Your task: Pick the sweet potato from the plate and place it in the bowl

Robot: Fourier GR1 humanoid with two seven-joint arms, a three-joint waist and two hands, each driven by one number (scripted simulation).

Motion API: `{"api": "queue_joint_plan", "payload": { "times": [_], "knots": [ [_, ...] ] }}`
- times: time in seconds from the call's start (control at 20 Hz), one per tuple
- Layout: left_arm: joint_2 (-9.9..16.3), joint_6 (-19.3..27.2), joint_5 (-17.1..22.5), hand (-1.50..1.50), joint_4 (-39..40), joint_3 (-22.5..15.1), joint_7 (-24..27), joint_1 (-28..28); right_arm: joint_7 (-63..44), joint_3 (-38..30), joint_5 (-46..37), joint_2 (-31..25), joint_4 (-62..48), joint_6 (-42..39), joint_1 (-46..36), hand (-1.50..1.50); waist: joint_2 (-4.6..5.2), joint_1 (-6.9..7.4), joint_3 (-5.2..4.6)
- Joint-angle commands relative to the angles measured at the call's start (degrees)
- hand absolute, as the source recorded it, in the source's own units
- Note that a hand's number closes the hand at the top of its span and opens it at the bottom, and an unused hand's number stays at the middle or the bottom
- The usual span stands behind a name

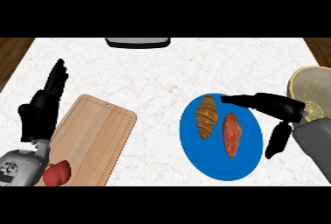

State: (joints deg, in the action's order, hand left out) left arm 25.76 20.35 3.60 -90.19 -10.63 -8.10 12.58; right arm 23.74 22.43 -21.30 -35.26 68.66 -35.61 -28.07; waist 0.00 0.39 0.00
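On the blue plate (200, 151) lie an orange-red sweet potato (231, 134) and, to its left, a brown croissant (207, 116). My right hand (279, 106) hovers at the plate's right rim, open, with its fingers stretched left above the sweet potato's top end and its thumb hanging down beside it; I see no contact with the sweet potato. The tan bowl (304, 81) stands at the right edge, just behind that hand and partly hidden by it. My left hand (40, 111) rests open at the far left, fingers up.
A wooden cutting board (97, 135) lies left of the plate, with a red vegetable (57, 173) at its near left corner. A dark grey object (138, 42) sits at the counter's far edge. Bare marble counter lies between board and plate.
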Motion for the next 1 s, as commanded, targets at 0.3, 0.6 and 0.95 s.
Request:
{"api": "queue_joint_plan", "payload": {
  "times": [0.3,0.6,0.95],
  "knots": [
    [-4.1,-2.45,-4.42,0.0,-0.96,3.19,-1.76,-0.02,1.52,-2.26,-9.44,8.79,-7.99,-0.44,-2.55,-1.5,0.02,-0.09,0.01],
    [-5.47,-4.53,-5.85,0.0,-2.11,4.07,-2.25,-0.77,11.53,-1.57,-16.26,10.32,-19.04,5.98,-2.61,-1.5,0.11,0.19,0.03],
    [-6.74,-6.09,-6.94,0.0,-1.26,5.5,-1.24,-0.48,11.6,0.07,-21.76,16.56,-21.26,11.38,-5.62,1.5,0.18,0.47,0.03]
  ]
}}
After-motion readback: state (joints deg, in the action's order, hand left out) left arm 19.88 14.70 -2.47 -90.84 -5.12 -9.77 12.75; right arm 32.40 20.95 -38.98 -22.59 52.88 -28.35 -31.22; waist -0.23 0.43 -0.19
